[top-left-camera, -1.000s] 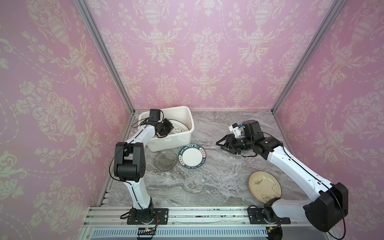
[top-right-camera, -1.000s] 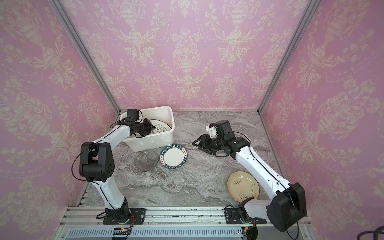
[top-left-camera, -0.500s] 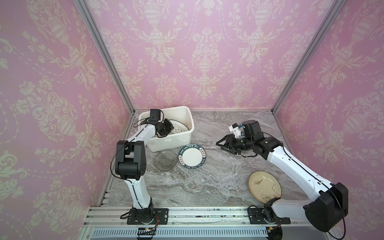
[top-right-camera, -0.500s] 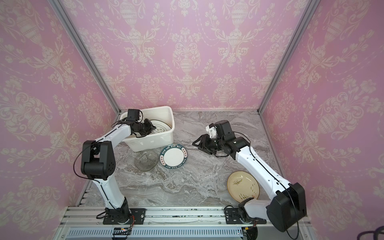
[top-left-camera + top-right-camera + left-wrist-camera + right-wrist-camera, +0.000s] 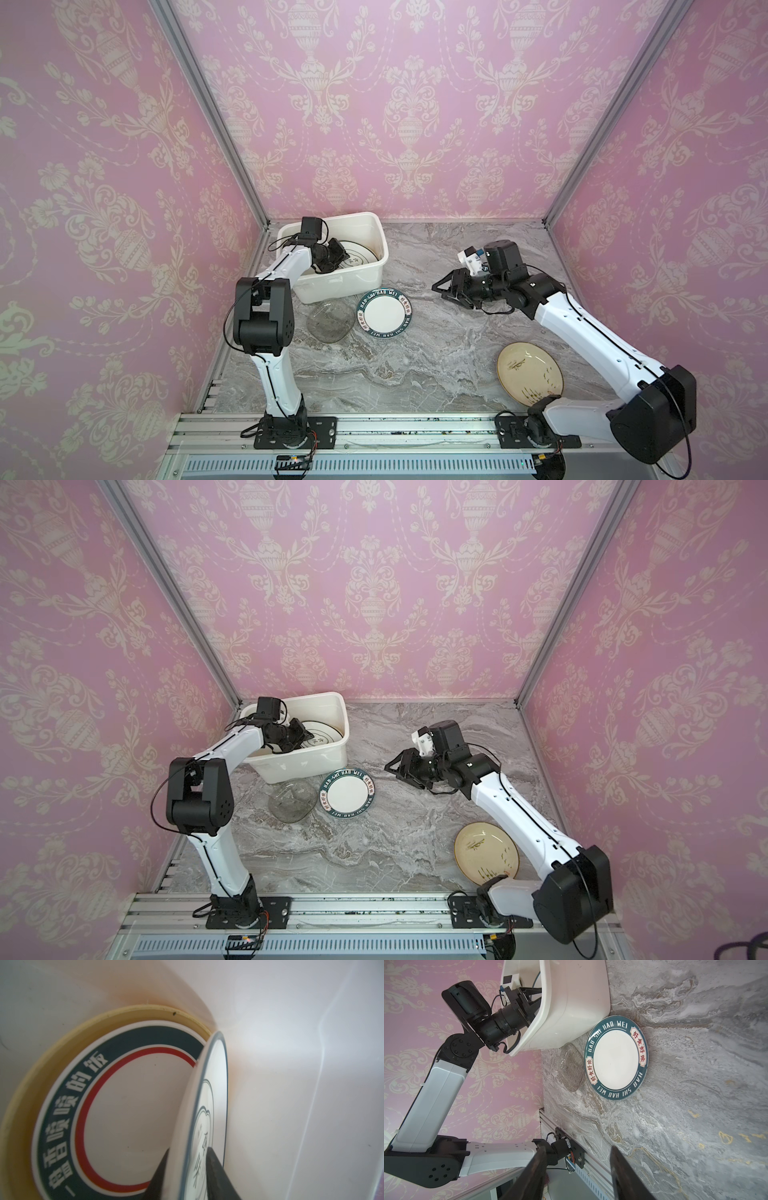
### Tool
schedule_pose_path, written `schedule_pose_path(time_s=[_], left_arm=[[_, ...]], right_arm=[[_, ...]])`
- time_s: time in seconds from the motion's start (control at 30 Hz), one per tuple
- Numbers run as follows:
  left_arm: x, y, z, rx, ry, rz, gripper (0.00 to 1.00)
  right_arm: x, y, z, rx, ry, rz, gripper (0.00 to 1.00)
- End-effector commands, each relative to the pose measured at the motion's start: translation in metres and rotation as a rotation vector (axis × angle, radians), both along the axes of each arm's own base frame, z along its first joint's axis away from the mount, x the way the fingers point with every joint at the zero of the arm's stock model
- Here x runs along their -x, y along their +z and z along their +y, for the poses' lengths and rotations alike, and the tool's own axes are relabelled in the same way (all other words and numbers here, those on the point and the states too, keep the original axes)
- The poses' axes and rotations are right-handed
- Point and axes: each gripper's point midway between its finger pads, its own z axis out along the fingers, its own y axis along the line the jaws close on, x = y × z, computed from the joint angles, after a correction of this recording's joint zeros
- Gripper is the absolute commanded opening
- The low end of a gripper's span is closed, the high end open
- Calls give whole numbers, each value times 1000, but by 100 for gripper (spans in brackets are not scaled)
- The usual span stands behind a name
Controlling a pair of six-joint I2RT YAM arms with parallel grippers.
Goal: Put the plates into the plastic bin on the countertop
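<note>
At the front right of the countertop (image 5: 395, 374), cream plate (image 5: 528, 372) lies flat, its near edge hidden by the right arm (image 5: 582, 328). Further back, clear glass plate (image 5: 328, 321), hard to make out, meets the green-rimmed plate (image 5: 384, 312). Both sit just beside the plastic bin (image 5: 332, 289). Right gripper (image 5: 437, 287) hovers spread, empty. Inside bin, left gripper (image 5: 189, 1150) straddles tilted blue-rimmed plate (image 5: 216, 1076); pinching or loose, cannot tell. Beneath: navy-banded plate (image 5: 128, 1105) on yellow plate (image 5: 62, 1043), both partly hidden.
</note>
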Motion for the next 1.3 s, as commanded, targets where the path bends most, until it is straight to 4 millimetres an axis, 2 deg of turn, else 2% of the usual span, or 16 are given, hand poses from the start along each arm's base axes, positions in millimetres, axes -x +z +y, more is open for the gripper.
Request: schedule_pose_path(time_s=[0.0, 0.1, 0.37, 0.87, 1.1, 1.27], left_arm=[[2, -6, -7, -13, -50, 20, 34], [3, -10, -5, -21, -52, 29, 38], [5, -18, -3, -50, -68, 58, 58], [15, -42, 9, -139, -87, 145, 82], [22, -46, 20, -214, -94, 180, 99], [25, -45, 25, -254, -103, 187, 99]], right_arm=[[0, 5, 0, -8, 9, -10, 50], [0, 4, 0, -7, 8, -11, 50], [2, 3, -1, -11, 2, -9, 50], [3, 2, -2, -12, -3, -10, 50], [3, 2, -3, -11, -5, -10, 50], [2, 1, -2, -12, -7, -4, 50]])
